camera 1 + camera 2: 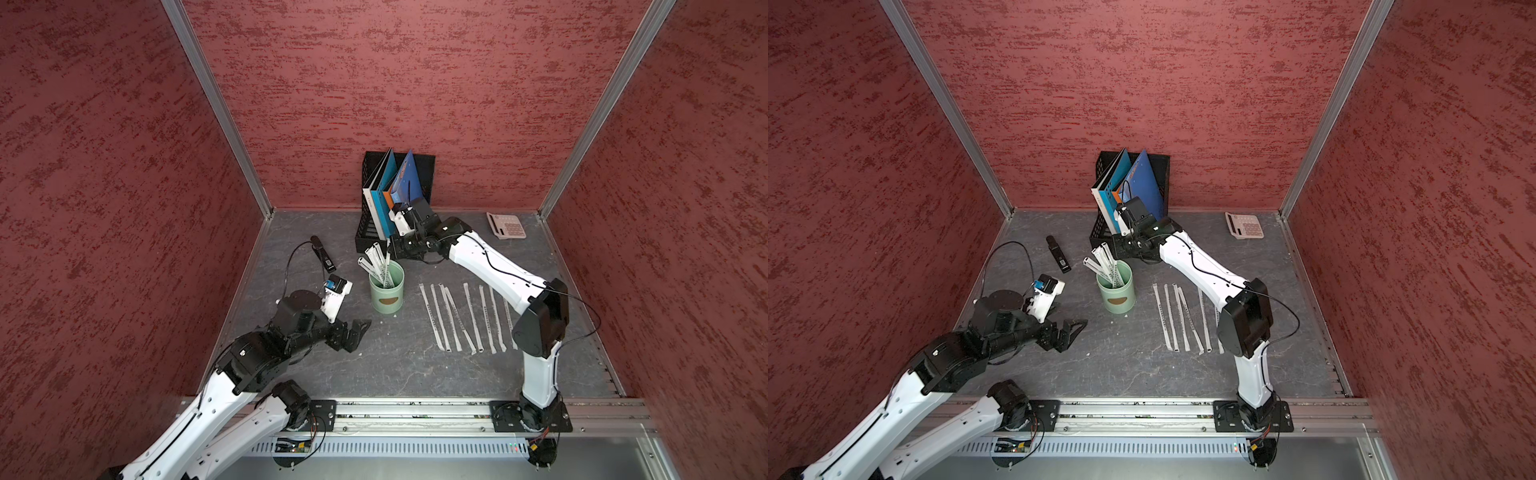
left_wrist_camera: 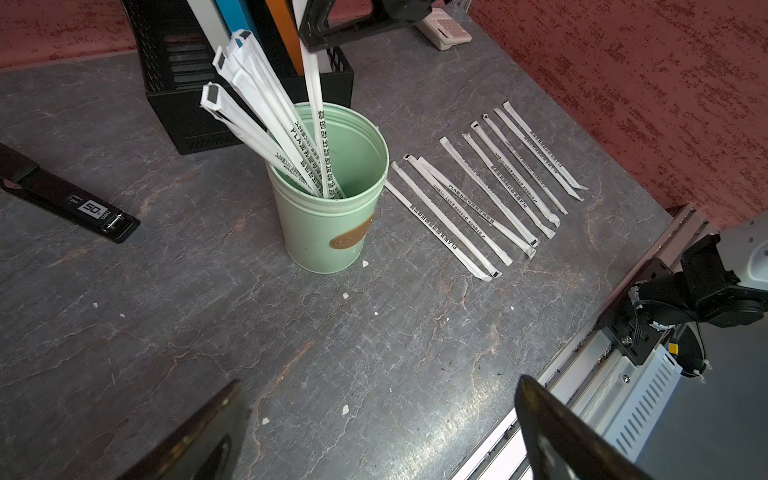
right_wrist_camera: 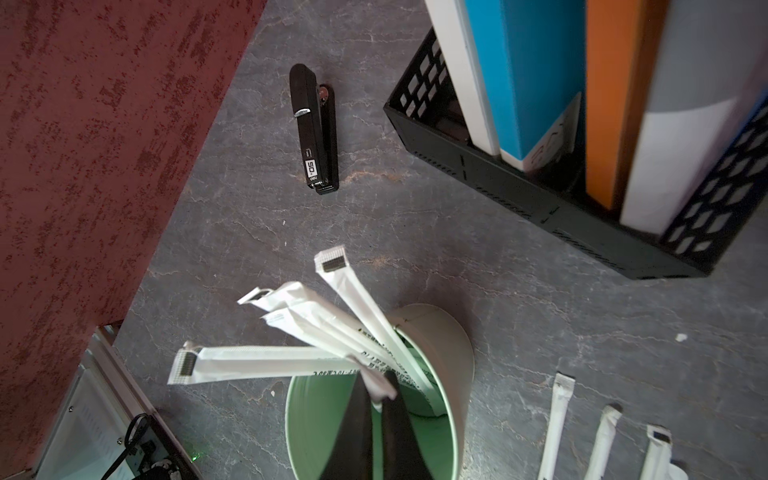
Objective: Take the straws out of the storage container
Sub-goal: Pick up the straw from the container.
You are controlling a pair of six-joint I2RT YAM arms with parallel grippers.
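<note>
Right end effector (image 3: 376, 395) clamps one of five "PLA"-printed straws (image 2: 266, 112) in the cup (image 2: 328, 232); left end effector (image 2: 380, 382) gapes. About nine lie outside. Stapler (image 3: 313, 137) reads "50".

Soft, even light falls on my workspace, the tabletop (image 2: 478, 415) glints faintly, and the near folders (image 3: 623, 104) blur slightly.

The storage container (image 1: 377, 296) was mint green with a brown oval; the straws (image 2: 266, 99) wore white wrappers, dark print

Mottled red walls (image 1: 374, 83), aluminium corner posts (image 1: 216, 108), grey veined tabletop (image 1: 395, 365).
</note>
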